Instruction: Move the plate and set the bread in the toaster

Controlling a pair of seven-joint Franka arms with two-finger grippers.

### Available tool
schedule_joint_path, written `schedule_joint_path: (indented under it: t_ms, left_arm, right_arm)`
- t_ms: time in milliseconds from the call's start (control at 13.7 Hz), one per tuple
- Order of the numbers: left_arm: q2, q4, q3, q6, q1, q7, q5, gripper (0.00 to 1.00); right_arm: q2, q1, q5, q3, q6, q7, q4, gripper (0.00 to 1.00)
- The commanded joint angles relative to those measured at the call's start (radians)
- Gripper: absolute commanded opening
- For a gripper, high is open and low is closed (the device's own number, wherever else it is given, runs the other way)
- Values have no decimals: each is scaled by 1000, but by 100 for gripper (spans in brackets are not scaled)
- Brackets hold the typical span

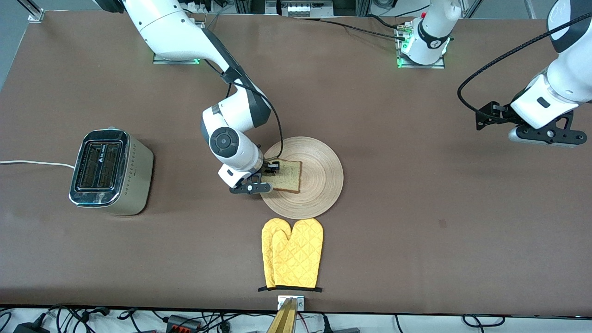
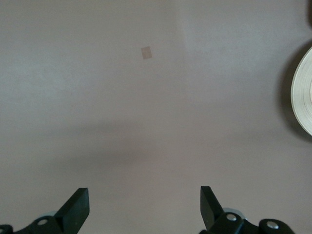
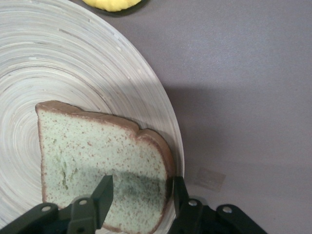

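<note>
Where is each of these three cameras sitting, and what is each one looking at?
Front view: high across the table, facing both arms; shows toaster, plate, bread, yellow mitts.
Left wrist view: on the left arm, looking down at bare table; left gripper open, waiting toward that arm's end.
Right wrist view: on the right arm, looking down; right gripper straddles the bread's edge.
Shared: the plate shows in all three views.
</note>
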Motion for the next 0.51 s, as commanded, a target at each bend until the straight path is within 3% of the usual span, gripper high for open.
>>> schedule_joint_path:
  t_ms: [0,439]
  left_arm:
    - [-38,-31,9,19,-4,-8,-10,100]
    - [-11,18,0,9,12,-35,-15,100]
  right_arm:
    - [18,7,9,-7,3,8,25,56]
    - [32,7,8,-7,4,-2,35,51]
